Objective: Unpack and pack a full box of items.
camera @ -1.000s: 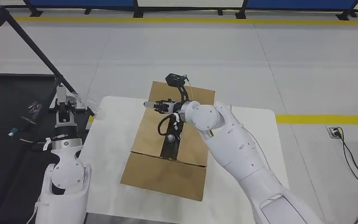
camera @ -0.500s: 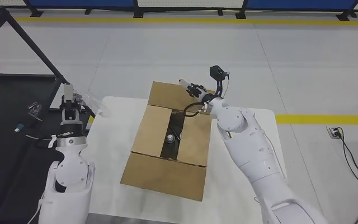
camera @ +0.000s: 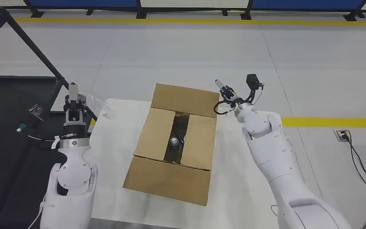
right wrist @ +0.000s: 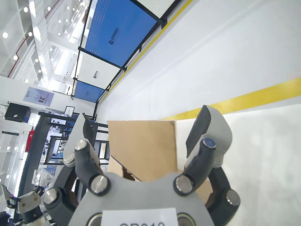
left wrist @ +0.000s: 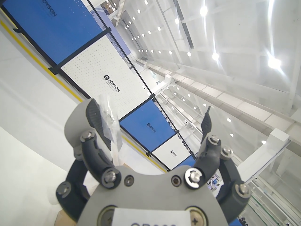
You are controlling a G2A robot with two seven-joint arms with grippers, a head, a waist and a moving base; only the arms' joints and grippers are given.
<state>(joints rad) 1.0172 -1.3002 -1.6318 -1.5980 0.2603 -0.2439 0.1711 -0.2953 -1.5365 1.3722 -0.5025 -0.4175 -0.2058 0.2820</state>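
Cardboard box sits on the tabletop, flaps ajar, items inside. My right hand has swung off it to its far-right corner, released, empty. Left hand spread, clear bag clinging; more unpacking ahead, I'd say.

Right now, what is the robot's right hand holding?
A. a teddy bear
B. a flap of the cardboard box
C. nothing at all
C: the right gripper has its fingers spread wide with nothing gripped between them, and it sits off the far corner of the cardboard box without touching it.
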